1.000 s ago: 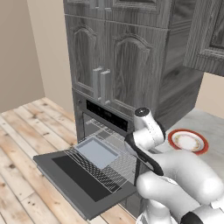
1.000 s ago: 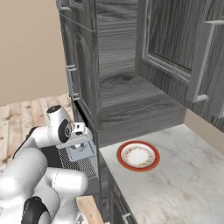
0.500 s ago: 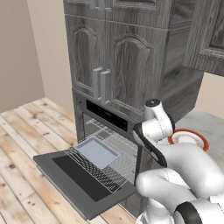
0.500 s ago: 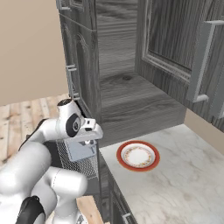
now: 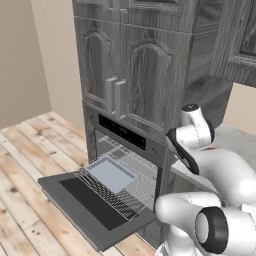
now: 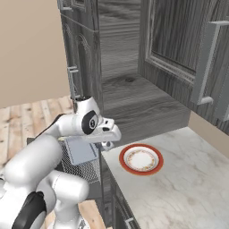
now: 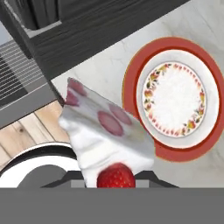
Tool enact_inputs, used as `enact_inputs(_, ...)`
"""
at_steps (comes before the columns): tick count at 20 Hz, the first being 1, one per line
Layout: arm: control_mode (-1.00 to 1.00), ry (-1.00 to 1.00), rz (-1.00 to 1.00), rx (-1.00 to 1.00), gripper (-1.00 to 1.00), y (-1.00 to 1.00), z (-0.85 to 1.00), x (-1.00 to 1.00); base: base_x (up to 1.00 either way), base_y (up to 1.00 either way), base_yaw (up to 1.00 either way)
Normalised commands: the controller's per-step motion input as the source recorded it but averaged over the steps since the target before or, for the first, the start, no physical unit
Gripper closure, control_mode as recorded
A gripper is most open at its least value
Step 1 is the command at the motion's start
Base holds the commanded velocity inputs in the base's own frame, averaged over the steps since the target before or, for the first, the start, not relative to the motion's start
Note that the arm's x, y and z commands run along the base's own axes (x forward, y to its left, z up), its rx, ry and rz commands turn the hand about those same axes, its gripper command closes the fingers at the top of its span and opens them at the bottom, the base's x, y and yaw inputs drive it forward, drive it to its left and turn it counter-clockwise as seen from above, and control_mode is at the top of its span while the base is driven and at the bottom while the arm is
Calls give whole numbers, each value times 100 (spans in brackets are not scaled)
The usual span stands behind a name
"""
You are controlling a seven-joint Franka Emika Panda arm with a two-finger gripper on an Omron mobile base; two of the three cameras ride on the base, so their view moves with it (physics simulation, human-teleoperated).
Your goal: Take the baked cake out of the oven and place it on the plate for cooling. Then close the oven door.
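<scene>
The baked cake (image 7: 107,131), a white wedge with red spots and a red strawberry at its near end, fills the middle of the hand view, and my gripper (image 6: 107,143) is shut on it. The cake hangs over the counter's left edge, just left of the plate (image 7: 175,96). The plate (image 6: 141,159), red-rimmed with a cream patterned centre, lies bare on the marble counter (image 6: 188,188). The oven (image 5: 125,134) stands open, its oven door (image 5: 90,200) folded down flat, with the wire rack (image 5: 125,187) pulled out over it.
A pale flat tray (image 5: 111,174) rests on the pulled-out rack. Tall grey wood-grain cabinets (image 5: 130,60) rise above the oven, and a wall cabinet (image 6: 188,40) hangs over the counter. Wooden floor (image 5: 25,150) lies left of the open door.
The arm has swung right, from over the oven rack towards the counter, carrying the cake up to the counter edge beside the plate. Oven door and tray have not moved.
</scene>
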Motion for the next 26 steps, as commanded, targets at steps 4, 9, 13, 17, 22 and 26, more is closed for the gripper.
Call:
enact_inputs(4, -100, 0, -6, 0, 100, -70, 0, 0, 0, 0, 0)
enact_inputs(9, -100, 0, -4, 0, 100, -60, 0, 4, 0, 0, 0)
enact_inputs(13, -100, 3, -3, 0, 100, -49, -2, 13, 0, 0, 0)
enact_inputs(17, -100, 4, -2, 0, 100, -28, -19, 15, 0, 0, 0)
enact_inputs(22, -100, 3, 0, 0, 100, -7, -37, 23, 0, 0, 0)
enact_inputs(26, -100, 4, 0, 0, 100, -18, -37, 29, 0, 0, 0)
